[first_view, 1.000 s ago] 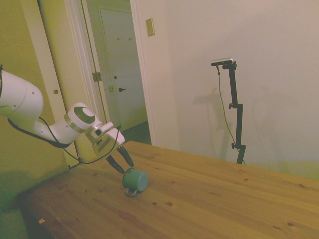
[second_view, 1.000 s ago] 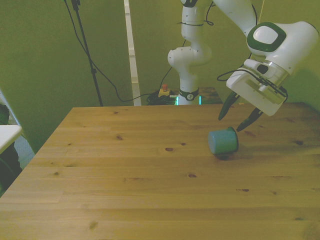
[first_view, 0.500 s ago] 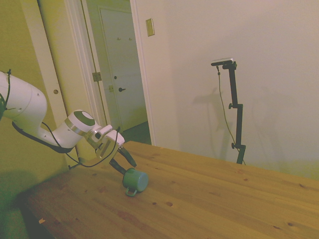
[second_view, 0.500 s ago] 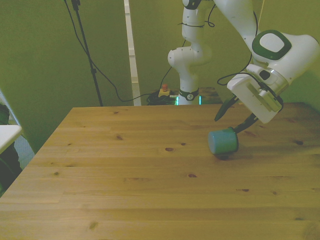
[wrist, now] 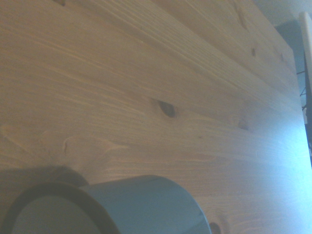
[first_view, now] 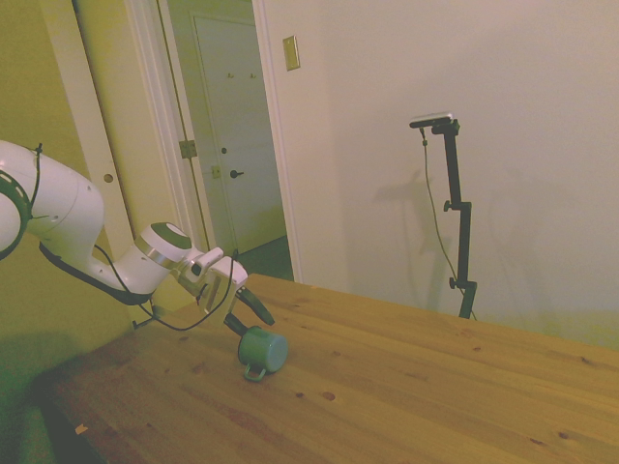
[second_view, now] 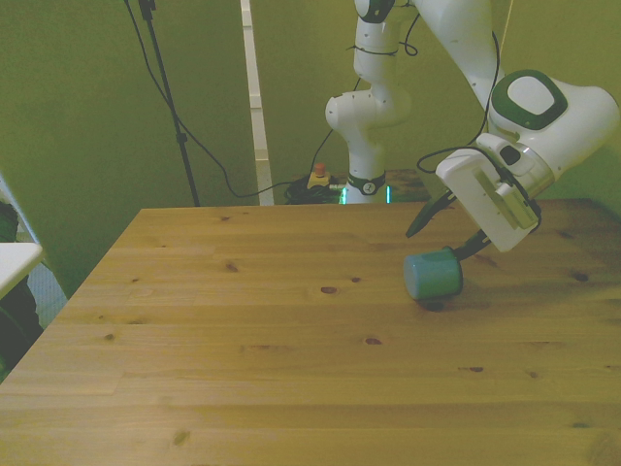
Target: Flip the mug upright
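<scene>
The mug [second_view: 433,276] lies on its side on the worktop [second_view: 291,340], toward the front view's right, its handle down against the wood. My gripper [second_view: 444,228] sits low just behind it, tilted, fingers spread apart and holding nothing, one fingertip close by the mug's rim.
</scene>
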You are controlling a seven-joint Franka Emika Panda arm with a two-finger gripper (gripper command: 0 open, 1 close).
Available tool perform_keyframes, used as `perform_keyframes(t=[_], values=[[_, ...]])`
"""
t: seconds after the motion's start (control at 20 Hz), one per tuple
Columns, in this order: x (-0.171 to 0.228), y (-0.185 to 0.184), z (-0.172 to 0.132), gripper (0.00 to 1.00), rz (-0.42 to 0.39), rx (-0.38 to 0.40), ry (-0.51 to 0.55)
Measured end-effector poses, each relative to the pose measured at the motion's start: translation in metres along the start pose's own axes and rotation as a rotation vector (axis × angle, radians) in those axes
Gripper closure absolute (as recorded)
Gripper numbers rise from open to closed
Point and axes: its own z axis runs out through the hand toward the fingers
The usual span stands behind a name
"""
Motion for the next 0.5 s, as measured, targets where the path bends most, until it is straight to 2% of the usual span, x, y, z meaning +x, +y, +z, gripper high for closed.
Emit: perform_keyframes(t=[0.5], values=[[0.0021, -0.0007, 0.0035, 1.0, 0.009, -0.011, 0.005]])
